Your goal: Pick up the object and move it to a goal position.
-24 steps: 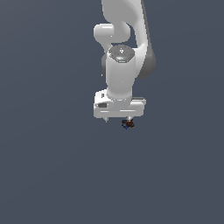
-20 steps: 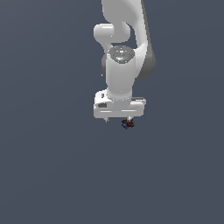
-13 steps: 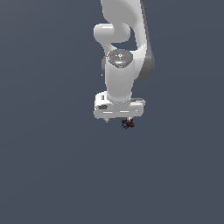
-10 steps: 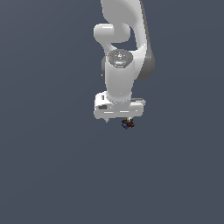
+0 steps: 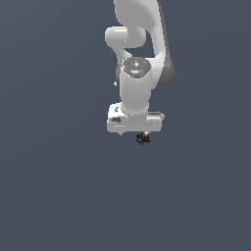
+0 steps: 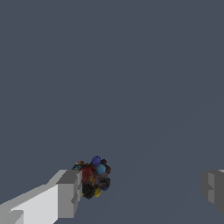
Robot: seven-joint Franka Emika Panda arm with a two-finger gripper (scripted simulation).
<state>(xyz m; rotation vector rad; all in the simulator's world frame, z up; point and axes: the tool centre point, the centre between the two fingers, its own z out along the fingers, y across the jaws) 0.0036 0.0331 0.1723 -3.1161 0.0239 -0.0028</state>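
The object [image 6: 94, 176] is a tiny dark lump with red, blue and yellow specks. In the wrist view it lies right against the inner face of one grey fingertip [image 6: 69, 193], while the other fingertip [image 6: 213, 187] stands far off across a wide gap. My gripper [image 6: 141, 189] is open, and the lump fills only a small part of the space between its fingers. In the exterior view the object [image 5: 143, 138] peeks out just below the white hand [image 5: 135, 121], which hides all but the tips of the fingers.
A plain dark grey-blue floor [image 5: 54, 186] spreads around on all sides. The white arm [image 5: 139, 54] rises above the hand at the top of the exterior view.
The arm's upper wrist joint has dipped slightly. The hand and the object stay in the same spot.
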